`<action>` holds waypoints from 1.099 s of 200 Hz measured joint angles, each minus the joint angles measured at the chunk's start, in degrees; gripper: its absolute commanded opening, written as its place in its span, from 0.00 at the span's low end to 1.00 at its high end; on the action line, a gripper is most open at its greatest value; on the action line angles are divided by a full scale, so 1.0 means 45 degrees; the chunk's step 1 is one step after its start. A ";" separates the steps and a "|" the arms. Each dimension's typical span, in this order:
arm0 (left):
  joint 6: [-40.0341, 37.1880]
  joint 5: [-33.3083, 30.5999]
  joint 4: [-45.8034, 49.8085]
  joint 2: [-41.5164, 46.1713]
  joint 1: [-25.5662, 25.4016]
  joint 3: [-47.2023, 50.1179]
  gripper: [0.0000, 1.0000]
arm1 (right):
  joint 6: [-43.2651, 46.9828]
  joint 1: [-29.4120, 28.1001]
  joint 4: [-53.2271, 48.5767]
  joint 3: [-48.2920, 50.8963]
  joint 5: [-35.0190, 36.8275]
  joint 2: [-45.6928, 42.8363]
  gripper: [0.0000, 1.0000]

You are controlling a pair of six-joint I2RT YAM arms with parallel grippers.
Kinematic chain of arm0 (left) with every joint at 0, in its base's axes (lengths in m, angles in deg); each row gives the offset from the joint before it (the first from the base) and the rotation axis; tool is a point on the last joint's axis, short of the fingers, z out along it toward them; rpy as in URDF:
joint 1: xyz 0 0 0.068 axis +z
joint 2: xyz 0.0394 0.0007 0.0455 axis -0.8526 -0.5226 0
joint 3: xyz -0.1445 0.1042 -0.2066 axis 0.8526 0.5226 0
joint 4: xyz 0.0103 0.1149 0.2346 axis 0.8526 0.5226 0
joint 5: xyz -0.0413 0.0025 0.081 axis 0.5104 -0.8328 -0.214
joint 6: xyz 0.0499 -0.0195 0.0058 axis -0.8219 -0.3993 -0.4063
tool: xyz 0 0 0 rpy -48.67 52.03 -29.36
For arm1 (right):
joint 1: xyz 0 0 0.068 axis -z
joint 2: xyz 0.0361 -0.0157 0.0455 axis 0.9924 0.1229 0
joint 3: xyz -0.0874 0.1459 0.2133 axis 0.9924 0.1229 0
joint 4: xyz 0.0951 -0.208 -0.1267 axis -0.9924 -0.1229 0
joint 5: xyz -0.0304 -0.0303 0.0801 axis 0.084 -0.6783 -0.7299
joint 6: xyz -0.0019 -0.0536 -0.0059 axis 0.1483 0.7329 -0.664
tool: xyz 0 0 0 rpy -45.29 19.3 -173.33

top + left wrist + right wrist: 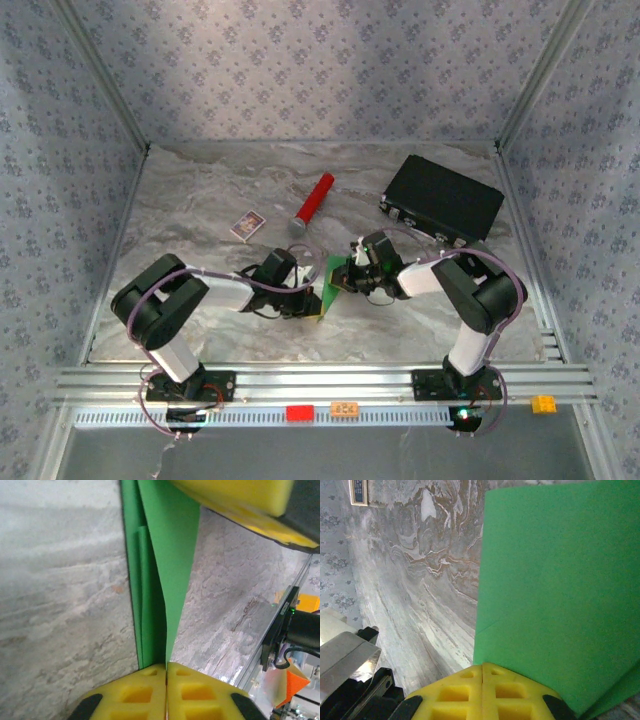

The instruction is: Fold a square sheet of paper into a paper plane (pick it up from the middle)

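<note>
Green paper [167, 545], apparently folded — end effectors [166, 666] [482, 667] pinching

A red cylinder [313, 203] lies far-centre on the marble table [190, 190], with a small printed card [247, 225] near its left. A black case [442, 199] sits far right.

The left arm [170, 310] and right arm [480, 295] share one build: bulky black joint housings joined by white link tubes. A thin purple cable [205, 271] runs along each arm, looping loose near the round black base [185, 392]. The left hand [166, 680] and right hand [482, 682] end in yellow pads [200, 692] moulded with shallow square recesses, edged by black oval inserts at the outer corners.
</note>
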 measured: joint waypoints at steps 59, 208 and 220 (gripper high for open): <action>0.0005 -0.0049 -0.0034 0.0049 -0.0053 0.0083 0.08 | 0.0000 -0.0005 -0.0092 -0.0034 0.0015 0.0000 0.03; 0.0248 -0.0568 0.0005 0.0719 -0.0272 0.0690 0.00 | 0.0000 -0.0063 -0.0228 -0.0092 0.0092 -0.0019 0.03; 0.0262 -0.0573 0.0034 0.0787 -0.0277 0.0753 0.04 | 0.0000 -0.0063 -0.0228 -0.0092 0.0087 -0.0019 0.03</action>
